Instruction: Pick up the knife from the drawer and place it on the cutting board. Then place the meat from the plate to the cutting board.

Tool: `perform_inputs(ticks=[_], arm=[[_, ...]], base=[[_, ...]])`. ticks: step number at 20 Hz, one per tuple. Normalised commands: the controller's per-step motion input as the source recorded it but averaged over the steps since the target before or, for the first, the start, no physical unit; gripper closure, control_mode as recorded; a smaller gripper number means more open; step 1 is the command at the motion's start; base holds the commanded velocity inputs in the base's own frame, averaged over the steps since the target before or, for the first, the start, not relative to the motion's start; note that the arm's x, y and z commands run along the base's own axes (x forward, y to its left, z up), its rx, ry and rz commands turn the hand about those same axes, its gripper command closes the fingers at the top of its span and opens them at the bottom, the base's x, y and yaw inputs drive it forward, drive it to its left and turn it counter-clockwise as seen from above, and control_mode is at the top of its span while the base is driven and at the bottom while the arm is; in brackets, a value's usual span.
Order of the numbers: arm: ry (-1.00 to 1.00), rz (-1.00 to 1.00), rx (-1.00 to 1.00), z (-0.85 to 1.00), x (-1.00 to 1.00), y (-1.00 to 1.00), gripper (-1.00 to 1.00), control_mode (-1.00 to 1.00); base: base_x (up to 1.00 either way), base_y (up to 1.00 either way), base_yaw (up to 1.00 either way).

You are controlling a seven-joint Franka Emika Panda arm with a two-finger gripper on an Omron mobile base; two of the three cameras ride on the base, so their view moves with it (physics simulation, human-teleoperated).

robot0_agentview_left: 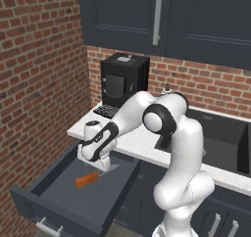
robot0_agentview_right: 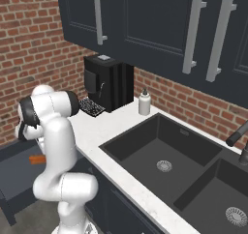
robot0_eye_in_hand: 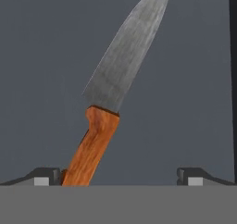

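Note:
The drawer (robot0_agentview_left: 59,194) stands pulled open at the lower left, its silver bar handle at the front. On its dark floor lies the knife (robot0_agentview_left: 88,178), with an orange-brown handle and a silver blade. My gripper (robot0_agentview_left: 104,165) hangs inside the drawer just above the knife, open. In the hand view the knife (robot0_eye_in_hand: 99,135) lies slanted between the two fingertips (robot0_eye_in_hand: 46,177), its handle end close to the left one and its blade pointing away. Nothing is gripped. The knife's handle (robot0_agentview_right: 37,159) also peeks out beside the arm. The cutting board, plate and meat are out of view.
A black coffee machine (robot0_agentview_left: 122,79) stands on the white counter (robot0_agentview_left: 132,145) against the brick wall. A dark double sink (robot0_agentview_right: 164,151) lies to the right, with a soap bottle (robot0_agentview_right: 144,102) behind it. Dark cabinets hang overhead. The drawer's side walls flank the gripper.

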Motion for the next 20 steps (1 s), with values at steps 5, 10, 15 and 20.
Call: perform_inputs(ticks=[5, 10, 15, 20], arm=[[0.0, 0.0, -0.03, -0.18, 0.06, 0.1, -1.0, -1.0], [0.0, 0.0, -0.02, -0.17, 0.05, 0.02, -1.0, -1.0], [0.01, 0.0, -0.02, -0.17, 0.06, 0.09, -1.0, -1.0], [0.0, 0.0, -0.04, -0.16, 0.09, 0.14, -1.0, -1.0]], base=[[0.0, 0.0, 0.0], [0.0, 0.0, 0.0], [0.0, 0.0, 0.0], [0.0, 0.0, 0.0]])
